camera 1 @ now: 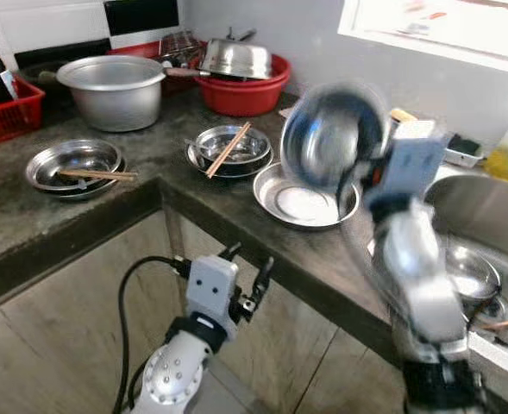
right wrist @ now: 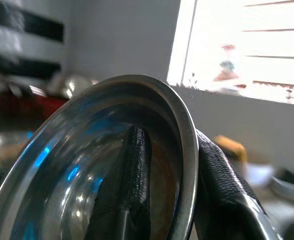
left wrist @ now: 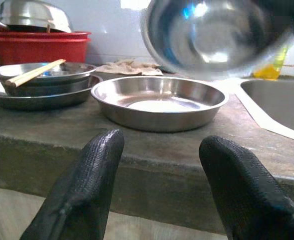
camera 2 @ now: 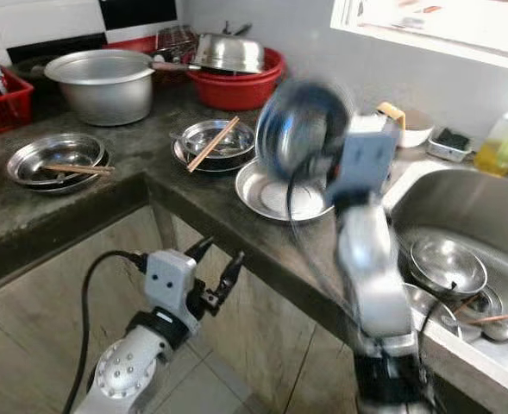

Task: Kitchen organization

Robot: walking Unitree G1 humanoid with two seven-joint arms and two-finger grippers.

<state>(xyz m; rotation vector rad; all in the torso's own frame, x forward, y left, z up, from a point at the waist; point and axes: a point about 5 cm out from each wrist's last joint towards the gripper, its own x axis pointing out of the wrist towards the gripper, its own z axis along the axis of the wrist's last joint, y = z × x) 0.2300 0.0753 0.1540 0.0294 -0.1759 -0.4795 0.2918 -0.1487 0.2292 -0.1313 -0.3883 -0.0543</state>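
My right gripper (camera 1: 357,172) is shut on the rim of a steel bowl (camera 1: 331,131), one finger (right wrist: 127,185) inside and one outside. The bowl is tilted on edge and blurred, hanging over a shallow steel dish (camera 1: 298,200) on the dark counter (camera 1: 150,164). My left gripper (camera 1: 247,274) is open with nothing between its fingers, low in front of the counter edge and pointed at that dish (left wrist: 159,100). Two stacks of steel dishes with chopsticks (camera 1: 228,148) (camera 1: 74,166) lie further left.
A large aluminium pot (camera 1: 116,90), a red basin with a steel lid (camera 1: 243,78) and a red crate (camera 1: 8,108) stand at the back. The sink (camera 2: 460,250) on the right holds steel bowls and spoons. A yellow soap bottle (camera 2: 505,142) stands behind it.
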